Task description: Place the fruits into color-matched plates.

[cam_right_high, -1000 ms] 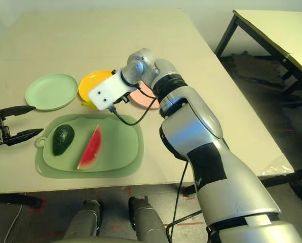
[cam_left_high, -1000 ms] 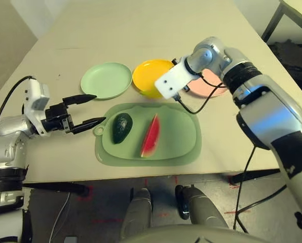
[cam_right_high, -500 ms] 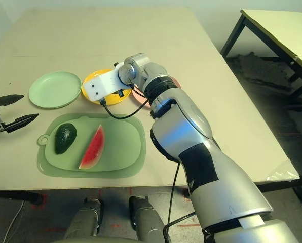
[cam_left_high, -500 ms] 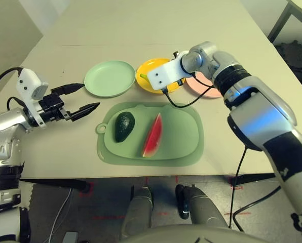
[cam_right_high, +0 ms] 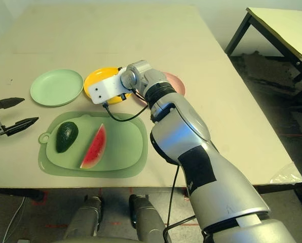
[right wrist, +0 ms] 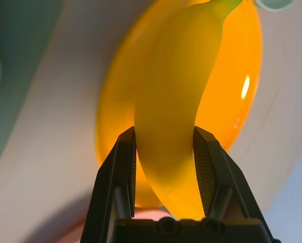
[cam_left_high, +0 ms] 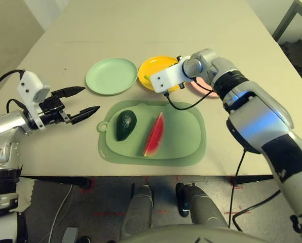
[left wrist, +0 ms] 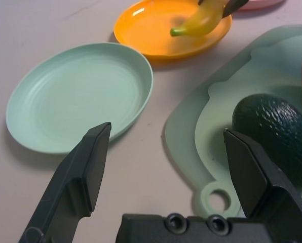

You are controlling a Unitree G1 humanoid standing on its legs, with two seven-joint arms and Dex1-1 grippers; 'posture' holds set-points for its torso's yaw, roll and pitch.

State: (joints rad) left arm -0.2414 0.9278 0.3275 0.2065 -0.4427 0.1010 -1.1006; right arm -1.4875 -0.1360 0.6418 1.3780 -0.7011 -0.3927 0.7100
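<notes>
Your right gripper (right wrist: pixel 164 167) pinches the banana (right wrist: pixel 174 101) over the yellow plate (right wrist: pixel 237 76). Your left gripper (left wrist: pixel 166 162) stands spread, the mint plate (left wrist: pixel 75 96) ahead, the avocado (left wrist: pixel 275 134) on the cutting board (cam_left_high: pixel 184 139) beside one finger. The head view adds the watermelon wedge (cam_left_high: pixel 154 135) and pink plate (cam_right_high: pixel 175 83).

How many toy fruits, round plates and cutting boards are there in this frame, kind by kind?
Toy fruits: 3, namely the avocado, the watermelon wedge and the banana held over the yellow plate.
Round plates: 3, namely the mint green plate, the yellow plate and the pale pink plate.
Cutting boards: 1, the green cutting board.
Total: 7.
</notes>
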